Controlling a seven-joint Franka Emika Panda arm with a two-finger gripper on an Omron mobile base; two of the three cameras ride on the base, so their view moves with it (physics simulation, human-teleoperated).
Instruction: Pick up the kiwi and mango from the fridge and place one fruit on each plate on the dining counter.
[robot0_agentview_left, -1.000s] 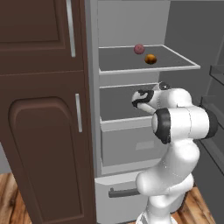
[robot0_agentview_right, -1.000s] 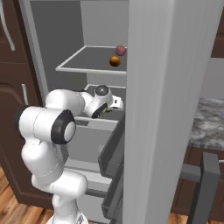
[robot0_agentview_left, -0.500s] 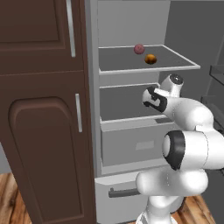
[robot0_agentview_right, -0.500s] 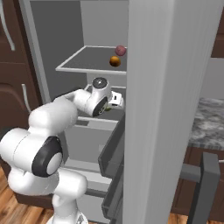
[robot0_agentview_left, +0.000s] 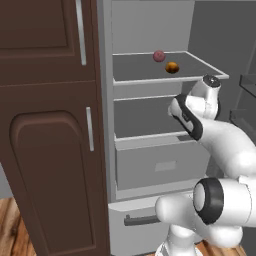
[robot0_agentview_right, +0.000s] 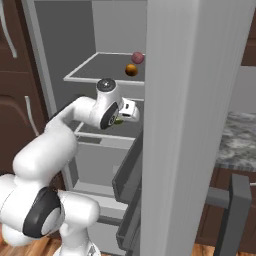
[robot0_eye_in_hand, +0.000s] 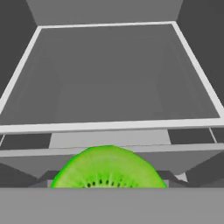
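My claw (robot0_agentview_right: 131, 111) grips the kiwi (robot0_eye_in_hand: 109, 168) in front of the fridge's (robot0_agentview_left: 150, 30) middle shelf. The mango (robot0_agentview_left: 172, 67) waits on the upper shelf; no fruit is plated yet.

The kiwi (robot0_eye_in_hand: 108, 168) was bright green with a ring of small dark seeds. The mango (robot0_agentview_left: 172, 67) was orange-brown, the ball (robot0_agentview_left: 159, 55) beside it dull red-pink, the fridge (robot0_agentview_left: 150, 165) light grey.
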